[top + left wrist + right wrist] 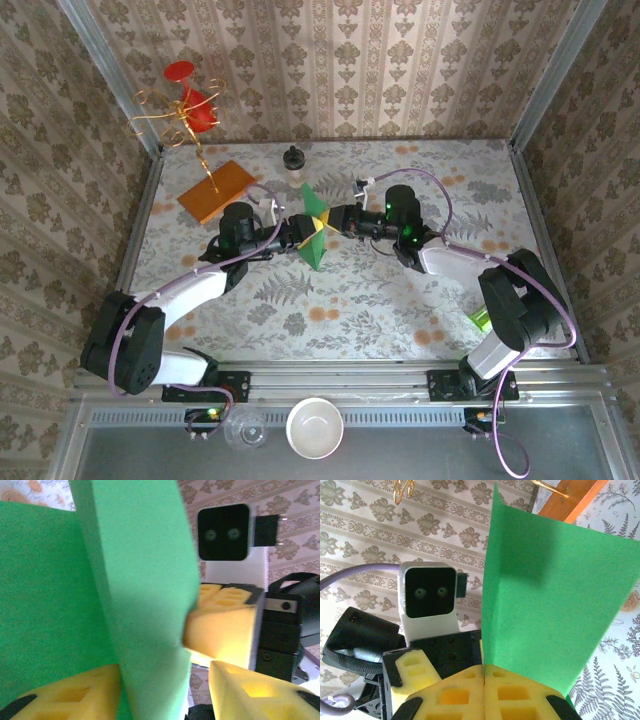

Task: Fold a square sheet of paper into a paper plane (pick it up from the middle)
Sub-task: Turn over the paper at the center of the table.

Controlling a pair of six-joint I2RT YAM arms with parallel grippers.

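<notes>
Centre of the overhead frame: a creased sheet of thin bright green paper [316, 235] is clenched by the right end effector [484, 680], while the left end effector [164, 675] straddles it, yellow jaws apart.

The table [340, 320] is spread with a pale cloth printed with grey ferns and orange blossoms, walled in by patterned paper on three sides. At about ten o'clock an orange-brown board [215, 190] lies flat and askew, one corner pointing toward the middle. At twelve o'clock, close to the back wall, a small dark-topped bottle [293, 158] stands upright. Down at four o'clock a glossy lime-green object [478, 320] rests on the cloth, partly hidden behind an arm. The middle and the near stretch show bare cloth.
</notes>
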